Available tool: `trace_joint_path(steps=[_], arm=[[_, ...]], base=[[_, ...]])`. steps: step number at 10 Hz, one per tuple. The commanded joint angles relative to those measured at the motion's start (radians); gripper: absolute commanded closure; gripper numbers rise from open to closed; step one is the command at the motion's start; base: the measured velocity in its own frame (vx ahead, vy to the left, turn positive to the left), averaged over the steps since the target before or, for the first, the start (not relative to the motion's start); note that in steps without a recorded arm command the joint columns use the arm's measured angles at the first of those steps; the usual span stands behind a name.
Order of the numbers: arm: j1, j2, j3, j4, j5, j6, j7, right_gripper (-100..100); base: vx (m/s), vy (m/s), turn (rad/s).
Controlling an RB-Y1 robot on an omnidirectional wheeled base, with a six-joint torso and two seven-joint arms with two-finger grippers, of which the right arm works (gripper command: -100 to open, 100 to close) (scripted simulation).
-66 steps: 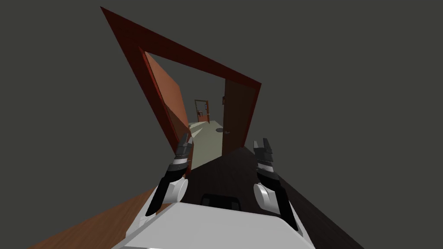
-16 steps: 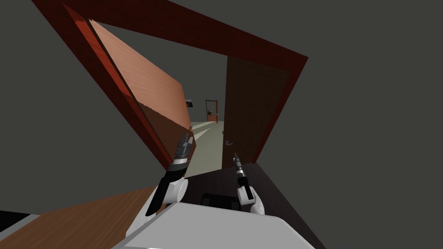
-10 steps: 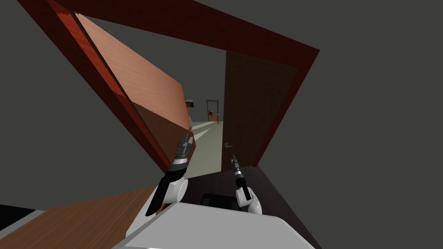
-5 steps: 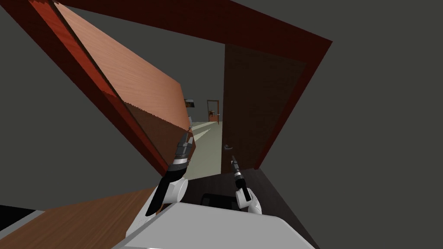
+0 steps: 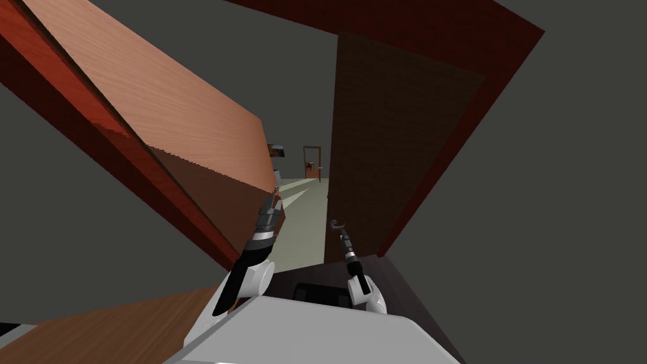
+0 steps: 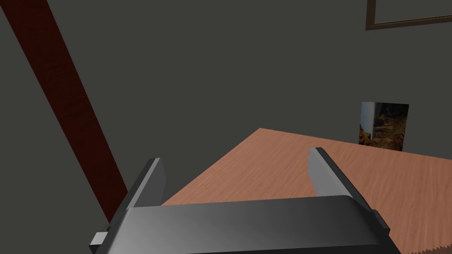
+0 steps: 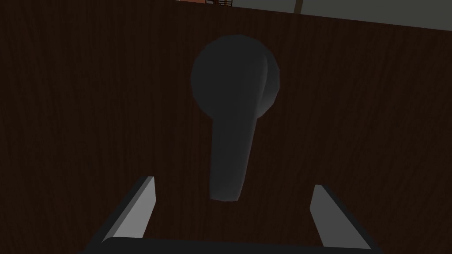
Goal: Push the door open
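A double door stands in a dark red frame (image 5: 450, 150). Its orange-brown left leaf (image 5: 202, 139) is swung partly away, leaving a gap in the middle. The dark brown right leaf (image 5: 392, 145) carries a dark lever handle (image 5: 333, 223). My right gripper (image 5: 342, 236) is just short of that handle, open. In the right wrist view the lever handle (image 7: 234, 128) hangs down the dark door (image 7: 88, 110), its tip between the fingers of the right gripper (image 7: 232, 185). My left gripper (image 5: 272, 202) is open beside the left leaf's free edge; in its wrist view the left gripper (image 6: 236, 156) is over the orange-brown leaf (image 6: 282, 167).
Through the gap runs a corridor with a pale floor (image 5: 304, 218) and a small far door (image 5: 312, 163). Grey walls (image 5: 568, 221) flank the frame. Brown wood flooring (image 5: 114, 325) lies at my left, dark flooring under me.
I have moved closer to the doorway, so the frame and both leaves loom larger. My right gripper has closed in on the lever handle. The left arm holds its pose.
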Motion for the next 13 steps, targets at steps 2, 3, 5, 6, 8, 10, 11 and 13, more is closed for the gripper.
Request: trace_joint_path(steps=[2, 3, 5, 6, 8, 10, 11, 13], arm=[[-0.002, 0.033, -0.006, 0.006, -0.003, -0.005, 0.002, -100], [-0.001, 0.023, -0.005, 0.009, -0.002, -0.007, 0.001, -100], [-0.001, 0.023, -0.005, 0.009, -0.002, -0.007, 0.001, 100], [-0.001, 0.023, -0.005, 0.009, -0.002, -0.007, 0.001, 100], [-0.001, 0.023, -0.005, 0.009, -0.002, -0.007, 0.001, 100], [-0.009, 0.007, -0.018, 0.006, -0.01, -0.006, 0.005, 100], [-0.009, 0.001, -0.025, 0.006, -0.013, -0.006, 0.007, 100], [-0.01, -0.013, -0.04, 0.007, -0.021, -0.006, 0.011, 100]], base=[[0.219, 0.039, 0.03], [0.101, 0.007, 0.007], [-0.022, -0.001, -0.001], [-0.018, -0.004, 0.018], [0.0, 0.0, 0.0], [0.043, 0.025, -0.004], [0.159, 0.075, -0.036], [0.168, 0.1, -0.05]])
